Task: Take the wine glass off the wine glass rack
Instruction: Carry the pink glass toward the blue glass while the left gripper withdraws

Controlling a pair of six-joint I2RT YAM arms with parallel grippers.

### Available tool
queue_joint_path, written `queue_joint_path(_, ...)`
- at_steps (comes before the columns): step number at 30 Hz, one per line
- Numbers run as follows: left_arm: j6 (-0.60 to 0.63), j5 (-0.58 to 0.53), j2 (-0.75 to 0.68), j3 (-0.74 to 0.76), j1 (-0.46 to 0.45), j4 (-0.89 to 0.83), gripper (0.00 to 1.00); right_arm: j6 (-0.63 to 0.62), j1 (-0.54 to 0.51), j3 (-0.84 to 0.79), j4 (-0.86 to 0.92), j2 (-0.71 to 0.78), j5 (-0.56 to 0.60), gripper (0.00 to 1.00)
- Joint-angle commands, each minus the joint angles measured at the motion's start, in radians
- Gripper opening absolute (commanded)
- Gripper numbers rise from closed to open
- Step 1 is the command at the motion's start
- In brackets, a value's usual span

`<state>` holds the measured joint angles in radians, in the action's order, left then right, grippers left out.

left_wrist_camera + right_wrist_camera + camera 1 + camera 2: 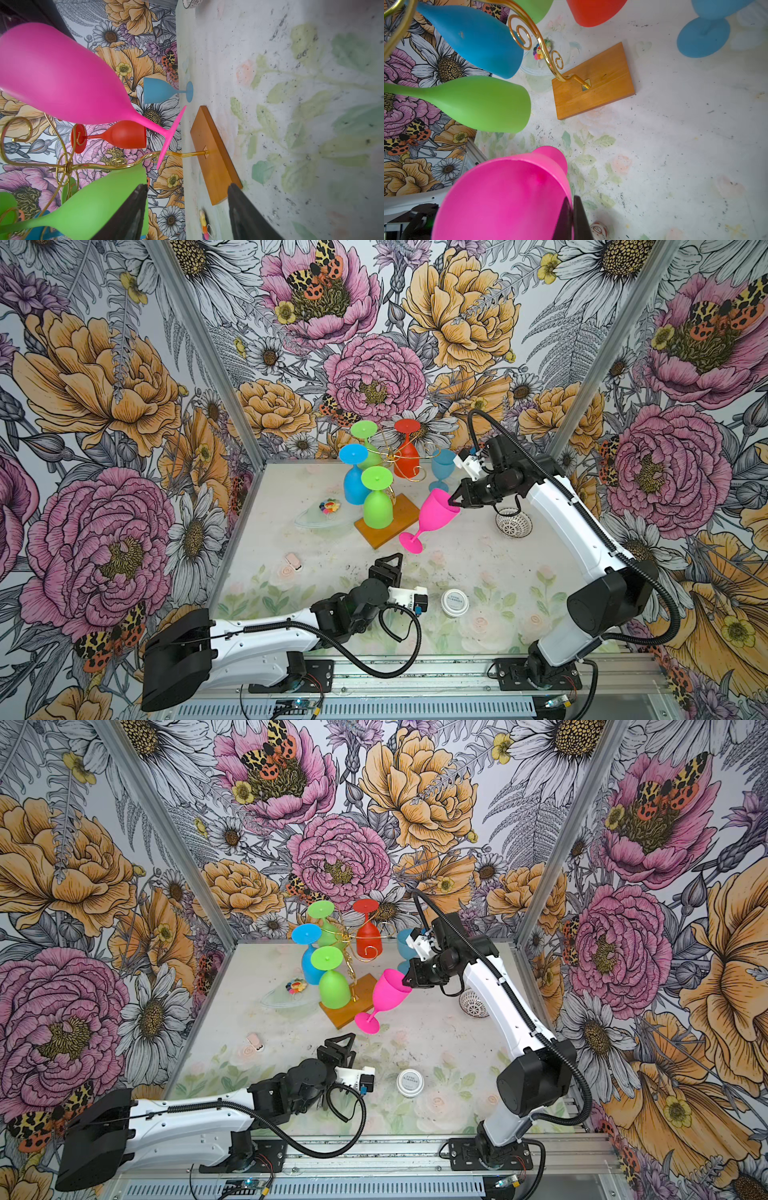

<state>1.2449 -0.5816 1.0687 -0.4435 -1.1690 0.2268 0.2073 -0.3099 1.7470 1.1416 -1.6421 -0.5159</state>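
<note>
1. The right gripper [451, 501] is clamped on the rim of the pink glass [435, 511], with one finger inside the bowl and one outside.
2. The pink glass is off the rack [394, 526]. It is tilted, with its foot low beside the front corner of the wooden base. I cannot tell whether the foot touches the table [478, 564].
3. The left gripper [390, 561] has its jaws apart and empty, in front of the pink glass and not touching it.
4. Two green glasses [377, 506], a blue glass [354, 485] and a red glass [406, 462] hang upside down on the rack.

Bright, even light, soft faint shadows, wrist views blurred up close
</note>
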Motion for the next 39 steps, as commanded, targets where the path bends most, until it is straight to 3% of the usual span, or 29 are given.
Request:
queue_joint_path(1, -0.147, 0.067, -0.043, -0.045, -0.004, -0.049, 0.71, -0.018, 0.003, 0.031, -0.016, 0.03, 0.114, 0.0)
queue_joint_path(7, -0.275, 0.088, -0.105, -0.08, 0.001, -0.083, 0.91, -0.023, 0.003, 0.036, -0.015, 0.027, 0.28, 0.0)
queue_joint_path(11, -0.389, 0.099, -0.15, -0.127, 0.02, -0.156, 0.99, -0.033, 0.008, 0.037, -0.017, 0.021, 0.372, 0.0)
queue_joint_path(21, -0.745, 0.215, -0.186, -0.32, 0.132, -0.432, 0.99, -0.039, 0.037, 0.073, -0.056, -0.051, 0.508, 0.0)
queue_joint_path(25, -0.823, 0.284, -0.206, -0.354, 0.181, -0.482, 0.99, -0.037, 0.047, 0.103, -0.071, -0.086, 0.587, 0.0)
queue_joint_path(33, -1.017, 0.559, -0.257, -0.402, 0.41, -0.563, 0.99, -0.036, 0.089, 0.193, -0.1, -0.177, 0.64, 0.0)
queue_joint_path(39, -1.119, 0.626, -0.291, -0.389, 0.517, -0.55, 0.99, -0.026, 0.122, 0.274, -0.117, -0.263, 0.656, 0.0)
